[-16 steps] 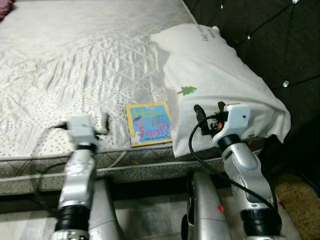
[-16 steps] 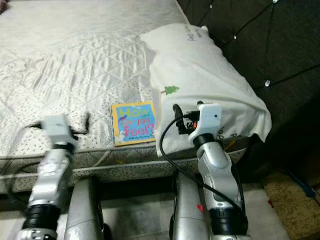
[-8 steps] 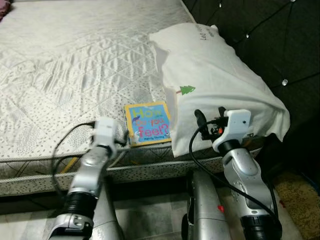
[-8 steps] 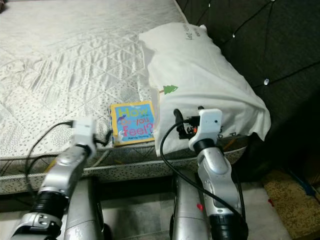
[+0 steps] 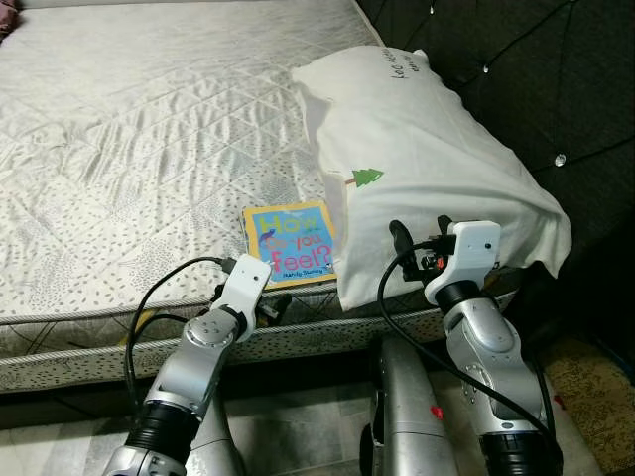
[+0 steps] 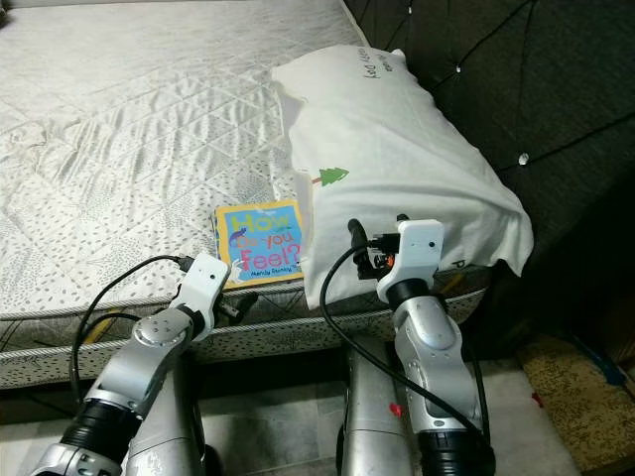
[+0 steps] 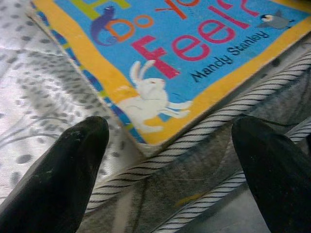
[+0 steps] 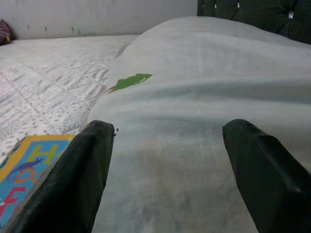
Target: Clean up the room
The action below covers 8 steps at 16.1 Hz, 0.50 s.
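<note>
One second on, the left tool (image 7: 167,160), fingers apart, has swung to the bright blue-and-yellow picture book (image 5: 290,243) at the bed's (image 5: 149,129) near edge, poised to grab; the right tool (image 8: 167,160) hovers, spread, at the white pillow (image 5: 427,159).

Reads "How Do You Feel?" and "Mandy Stanley" on book (image 5: 289,243) cover; pillow (image 5: 427,159) writing illegible.

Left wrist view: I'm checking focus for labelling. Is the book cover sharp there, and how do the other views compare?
Left wrist view: the book is sharp, its title and author line readable, while the left claw's fingers are soft dark shapes. Right wrist view: the pillow is evenly lit with slightly hazy detail. Eye views: clear, no motion blur; the headboard is dark apart from glinting studs.
</note>
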{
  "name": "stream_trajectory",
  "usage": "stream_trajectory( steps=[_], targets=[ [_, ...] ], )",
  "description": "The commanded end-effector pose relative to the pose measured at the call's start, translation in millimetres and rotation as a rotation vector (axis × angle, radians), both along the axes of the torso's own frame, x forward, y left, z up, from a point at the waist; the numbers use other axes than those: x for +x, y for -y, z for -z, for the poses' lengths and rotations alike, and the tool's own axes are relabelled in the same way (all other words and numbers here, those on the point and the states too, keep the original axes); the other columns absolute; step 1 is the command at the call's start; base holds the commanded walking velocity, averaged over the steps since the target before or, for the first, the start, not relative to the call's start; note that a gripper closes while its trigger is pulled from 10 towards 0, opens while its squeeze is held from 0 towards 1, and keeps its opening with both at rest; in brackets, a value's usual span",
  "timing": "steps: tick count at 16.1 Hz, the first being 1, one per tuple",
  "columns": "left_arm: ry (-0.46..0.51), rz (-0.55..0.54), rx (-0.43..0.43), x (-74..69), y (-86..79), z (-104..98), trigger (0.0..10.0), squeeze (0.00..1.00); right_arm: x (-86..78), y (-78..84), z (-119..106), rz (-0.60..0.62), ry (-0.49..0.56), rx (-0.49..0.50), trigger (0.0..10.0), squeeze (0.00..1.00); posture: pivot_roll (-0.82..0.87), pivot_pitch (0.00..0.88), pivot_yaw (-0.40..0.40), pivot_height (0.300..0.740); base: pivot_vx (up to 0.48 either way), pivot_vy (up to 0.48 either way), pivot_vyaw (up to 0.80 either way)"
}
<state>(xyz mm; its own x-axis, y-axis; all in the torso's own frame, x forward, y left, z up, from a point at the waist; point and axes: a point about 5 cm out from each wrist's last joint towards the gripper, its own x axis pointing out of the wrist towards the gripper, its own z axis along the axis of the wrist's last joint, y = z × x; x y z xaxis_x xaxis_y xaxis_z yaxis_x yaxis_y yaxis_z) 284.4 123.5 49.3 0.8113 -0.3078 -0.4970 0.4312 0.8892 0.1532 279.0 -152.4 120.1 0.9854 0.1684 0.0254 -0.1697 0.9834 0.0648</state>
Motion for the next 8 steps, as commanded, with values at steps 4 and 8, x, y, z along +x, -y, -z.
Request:
stream_trajectory(
  steps=[4,8],
  targets=[
    [0.009,-0.049,0.039,2.6,-12.9,-2,10.0,0.0,-4.2,6.3,-3,0.002,0.008,-0.009,10.0,0.0,-0.05,0.0,0.01,0.488,0.0,0.0,0.0],
    [0.002,-0.097,0.072,4.6,-27.6,-3,10.0,0.0,-5.1,8.9,-3,0.01,0.004,-0.014,10.0,0.0,-0.05,0.0,0.014,0.488,0.0,0.0,0.0]
  ],
)
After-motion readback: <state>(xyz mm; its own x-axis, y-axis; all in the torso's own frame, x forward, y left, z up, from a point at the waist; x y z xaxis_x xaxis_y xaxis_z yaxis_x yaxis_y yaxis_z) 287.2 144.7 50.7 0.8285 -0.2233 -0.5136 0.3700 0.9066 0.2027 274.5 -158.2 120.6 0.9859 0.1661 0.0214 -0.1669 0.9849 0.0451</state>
